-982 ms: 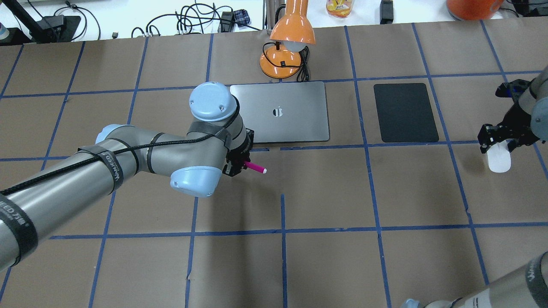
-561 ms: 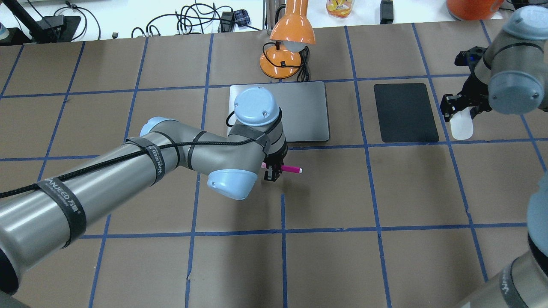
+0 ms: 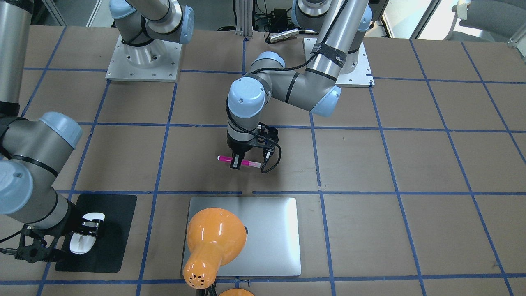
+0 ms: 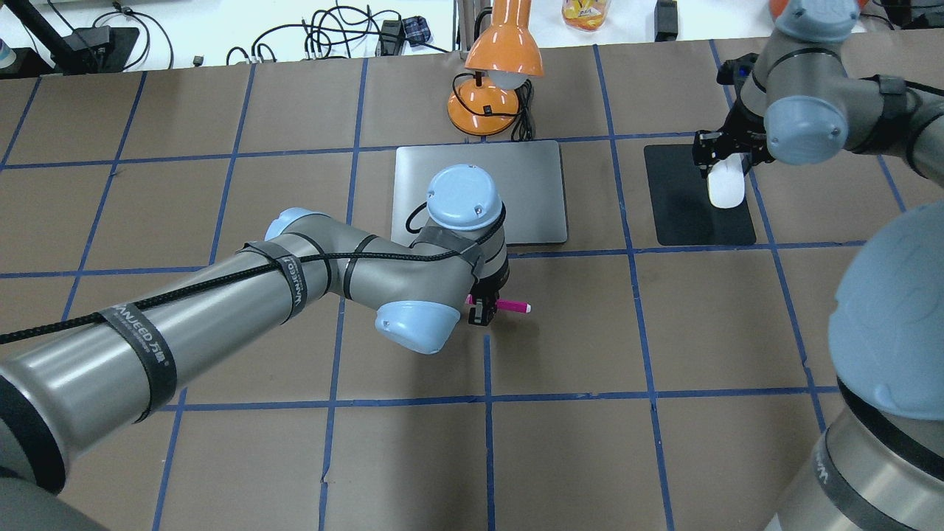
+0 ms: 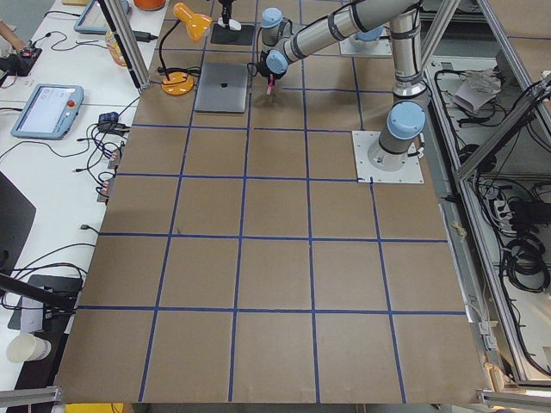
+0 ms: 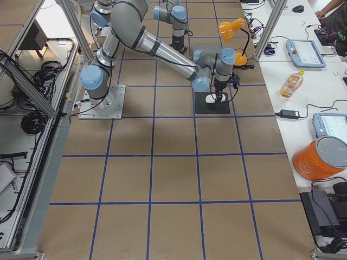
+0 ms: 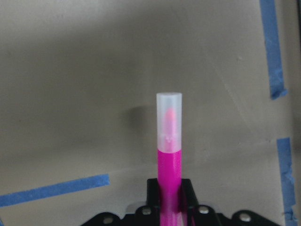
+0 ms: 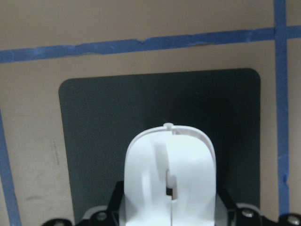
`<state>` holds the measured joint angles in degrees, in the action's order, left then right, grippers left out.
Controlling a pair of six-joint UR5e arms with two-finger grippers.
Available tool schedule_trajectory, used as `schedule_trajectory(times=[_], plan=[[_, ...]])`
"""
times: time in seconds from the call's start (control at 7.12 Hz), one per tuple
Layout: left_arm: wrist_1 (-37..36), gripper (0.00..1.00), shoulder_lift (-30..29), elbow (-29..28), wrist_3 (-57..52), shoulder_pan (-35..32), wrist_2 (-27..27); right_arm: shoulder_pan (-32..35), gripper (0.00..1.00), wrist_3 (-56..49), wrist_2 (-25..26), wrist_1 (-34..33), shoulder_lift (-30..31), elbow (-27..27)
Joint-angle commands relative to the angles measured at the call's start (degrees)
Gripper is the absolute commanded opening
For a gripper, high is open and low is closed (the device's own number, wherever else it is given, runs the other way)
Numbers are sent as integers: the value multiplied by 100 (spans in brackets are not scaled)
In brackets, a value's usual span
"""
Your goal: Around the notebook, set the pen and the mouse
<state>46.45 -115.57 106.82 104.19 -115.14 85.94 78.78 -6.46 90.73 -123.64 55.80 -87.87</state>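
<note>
Left pincer (image 4: 479, 311) is clenched on the pen (image 4: 510, 304), gripping the magenta barrel near its middle and holding it level, pale cap pointing to the robot's left. From the left wrist camera the pen (image 7: 169, 157) sticks straight out of the jaws over the brown paper of the table (image 4: 664, 332). It sits on the robot's side of the notebook (image 4: 531, 192), near its front edge but apart from it. Over on the other side, the right pincer (image 4: 726, 164) is grasping the mouse (image 4: 726, 190), fingers on either flank, right above the black mat (image 4: 678, 214). The wrist view shows the mouse (image 8: 169, 179) with the mat (image 8: 94, 141) underneath; whether they touch, I cannot tell. The notebook lies closed and flat, the orange lamp (image 4: 501, 59) just behind it.
</note>
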Motion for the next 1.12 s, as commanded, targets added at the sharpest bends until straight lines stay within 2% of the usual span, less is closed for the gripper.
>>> schedule_trajectory(times=[0.0,0.28,0.42,0.56,0.7,0.84,0.98], plan=[[118,0,8,24,110,26,-16,49,57,127,-65,32,-210,24],[119,0,-54,59,110,27,28,32,100,32,41,59,-158,50],[66,58,-106,59,119,27,63,32,100,31,32,102,-53,68],[74,100,-89,6,66,27,124,40,100,22,41,181,183,33],[48,100,-98,-20,-4,27,212,41,100,31,50,756,621,50],[31,100,68,-90,-640,122,195,49,100,48,41,1371,1164,-2],[126,100,261,-230,-2116,315,117,58,100,127,32,2091,1692,-28]])
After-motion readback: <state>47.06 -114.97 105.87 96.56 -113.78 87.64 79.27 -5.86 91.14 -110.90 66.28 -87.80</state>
